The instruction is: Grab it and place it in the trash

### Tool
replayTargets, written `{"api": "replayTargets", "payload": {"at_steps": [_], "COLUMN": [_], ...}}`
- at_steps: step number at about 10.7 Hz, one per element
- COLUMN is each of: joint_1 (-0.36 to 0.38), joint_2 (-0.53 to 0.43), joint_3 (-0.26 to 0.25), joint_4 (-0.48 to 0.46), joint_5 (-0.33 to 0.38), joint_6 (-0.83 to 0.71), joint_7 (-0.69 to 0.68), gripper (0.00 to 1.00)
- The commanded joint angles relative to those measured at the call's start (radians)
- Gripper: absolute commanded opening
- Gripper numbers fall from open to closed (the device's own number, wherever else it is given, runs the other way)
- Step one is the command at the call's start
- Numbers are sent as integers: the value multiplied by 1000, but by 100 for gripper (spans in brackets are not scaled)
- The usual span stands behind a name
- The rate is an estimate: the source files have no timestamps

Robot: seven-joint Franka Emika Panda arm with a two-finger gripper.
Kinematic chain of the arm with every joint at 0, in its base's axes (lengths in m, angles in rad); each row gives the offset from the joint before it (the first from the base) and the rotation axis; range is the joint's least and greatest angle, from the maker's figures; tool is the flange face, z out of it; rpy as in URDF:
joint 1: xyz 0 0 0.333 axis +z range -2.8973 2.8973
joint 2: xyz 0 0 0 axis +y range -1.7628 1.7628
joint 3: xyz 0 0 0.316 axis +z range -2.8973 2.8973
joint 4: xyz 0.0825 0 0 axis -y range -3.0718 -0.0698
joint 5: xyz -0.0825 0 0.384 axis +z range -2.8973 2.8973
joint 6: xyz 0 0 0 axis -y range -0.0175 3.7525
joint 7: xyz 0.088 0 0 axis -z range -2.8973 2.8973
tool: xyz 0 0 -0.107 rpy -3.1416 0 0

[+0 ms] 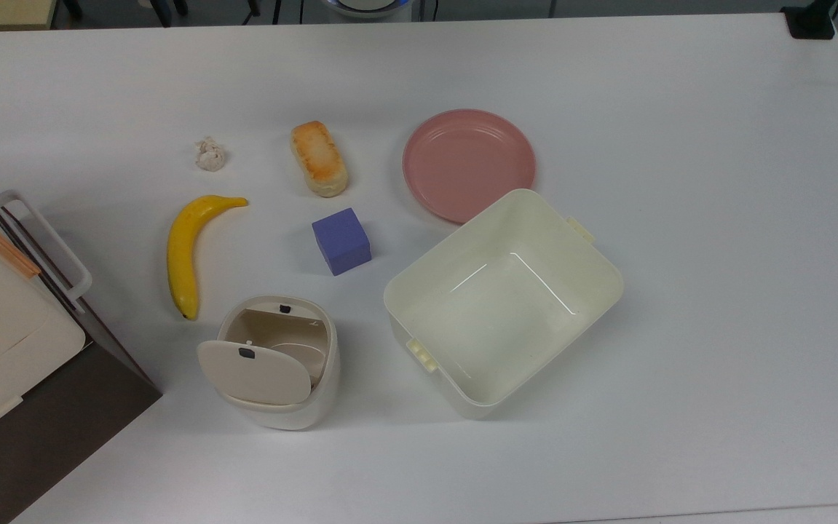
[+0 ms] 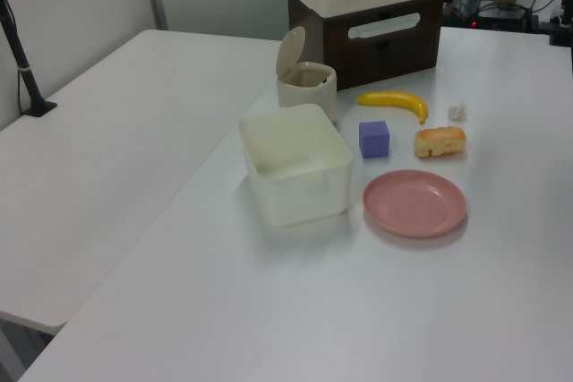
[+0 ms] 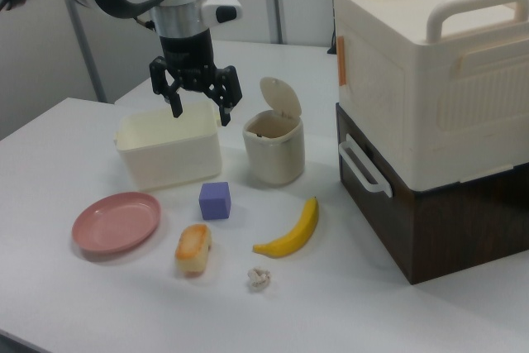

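Nothing done yet, by the look of it: wad [image 1: 210, 154] lying loose on the table [image 1: 681, 218], near the banana [image 1: 189, 247] tip and the roll [image 1: 319, 159], well apart from the bin [image 1: 277, 364]; bin flap tipped up, mouth open. Gripper [image 3: 197, 105] hanging empty with jaws spread, high in the right view above the tub [image 3: 169, 148], far from the wad; reach, grasp, carry and drop all left. No brand, label or writing readable anywhere.

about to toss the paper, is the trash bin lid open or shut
Open. The trash bin has its flap lid tipped up, showing the hollow inside.
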Motion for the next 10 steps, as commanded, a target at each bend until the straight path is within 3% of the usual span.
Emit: {"api": "replayTargets", "payload": {"at_steps": [1, 10], "joint_1": [13, 11], "joint_2": [-2, -2], "joint_3": [-8, -13], "joint_4": [0, -20], "joint_5": [-17, -11], "joint_6": [-11, -62], "joint_7": [-91, -90], "gripper": [100, 100]}}
